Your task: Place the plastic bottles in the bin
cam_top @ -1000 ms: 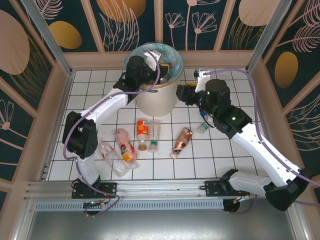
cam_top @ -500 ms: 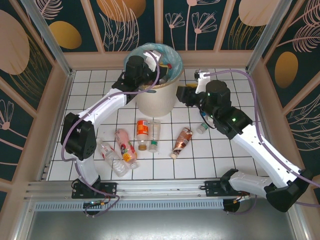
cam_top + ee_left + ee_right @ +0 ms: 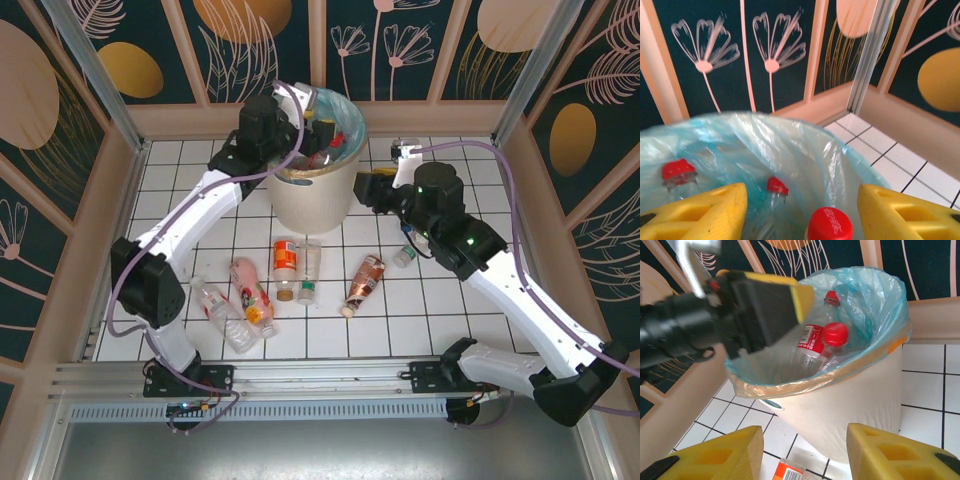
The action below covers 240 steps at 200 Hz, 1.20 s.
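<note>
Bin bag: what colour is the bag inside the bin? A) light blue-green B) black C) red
A: the bag folded over the rim of the cream bin is a light blue-green, see-through plastic.

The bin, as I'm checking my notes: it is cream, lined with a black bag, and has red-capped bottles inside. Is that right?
Not quite: the bag lining the bin is light blue-green, not black, as the right wrist view shows. The bin is cream and has red-capped bottles inside.
</note>
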Tool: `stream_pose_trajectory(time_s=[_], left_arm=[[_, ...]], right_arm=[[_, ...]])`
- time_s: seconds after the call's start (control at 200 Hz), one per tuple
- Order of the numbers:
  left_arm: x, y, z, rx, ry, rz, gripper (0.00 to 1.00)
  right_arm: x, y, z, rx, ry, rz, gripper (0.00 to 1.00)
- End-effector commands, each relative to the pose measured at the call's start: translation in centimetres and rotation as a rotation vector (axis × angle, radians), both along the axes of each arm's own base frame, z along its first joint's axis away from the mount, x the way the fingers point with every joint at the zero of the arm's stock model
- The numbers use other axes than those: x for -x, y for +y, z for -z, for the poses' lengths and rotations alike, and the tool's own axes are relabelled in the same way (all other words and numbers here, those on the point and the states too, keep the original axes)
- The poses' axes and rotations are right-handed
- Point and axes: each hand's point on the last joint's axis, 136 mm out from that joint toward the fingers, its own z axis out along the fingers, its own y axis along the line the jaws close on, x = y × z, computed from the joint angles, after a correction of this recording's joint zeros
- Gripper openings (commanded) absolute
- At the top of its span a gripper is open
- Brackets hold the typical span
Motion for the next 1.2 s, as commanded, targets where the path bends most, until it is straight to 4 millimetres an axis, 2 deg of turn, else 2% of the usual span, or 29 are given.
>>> stream_pose_trajectory(time_s=[0.0,0.09,0.22,0.35,0.525,0.641,0.736,0.831,0.961,1.086,1.196], left_arm=[[2.0,2.1,-6.2,0.088,-0.091,-0.039,0.57],[2.7,3.1,-6.9,0.096,-0.104,-0.07,0.52],[3.4,4.7,-6.1,0.06,-0.109,-0.126,0.46],[3.7,6.2,-3.9,0.001,-0.091,-0.188,0.36],[4.6,8.2,-0.3,-0.031,-0.081,-0.253,0.29],[5.6,9.5,1.7,-0.004,-0.092,-0.292,0.23],[5.8,10.7,1.8,0.01,-0.121,-0.351,0.2],[5.6,11.7,1.5,0.025,-0.12,-0.41,0.22],[6.0,13.0,0.8,0.052,-0.149,-0.464,0.27],[6.7,14.4,-0.2,0.089,-0.189,-0.52,0.27],[7.6,15.5,-1.4,0.105,-0.246,-0.549,0.31]], right_arm=[[-0.8,0.5,-1.9,-0.037,-0.044,-0.004,0.48],[-1.9,1.2,-2.1,-0.017,-0.031,0.003,0.47],[-4.1,2.9,-2.1,0.032,0.007,0.001,0.45],[-6.4,3.9,-1.8,0.089,0.033,0.023,0.4],[-9.3,4.4,-0.2,0.137,0.091,0.056,0.38],[-10.1,5.7,-0.7,0.122,0.106,0.027,0.36],[-9.7,6.8,-1.1,0.098,0.094,-0.009,0.34],[-8.6,7.5,-1.5,0.079,0.067,-0.033,0.34],[-4.7,8.6,-2.2,0.037,-0.035,-0.132,0.35],[-1.0,8.0,-2.6,0.009,-0.138,-0.17,0.37],[0.5,6.4,-2.2,0.008,-0.141,-0.139,0.39]])
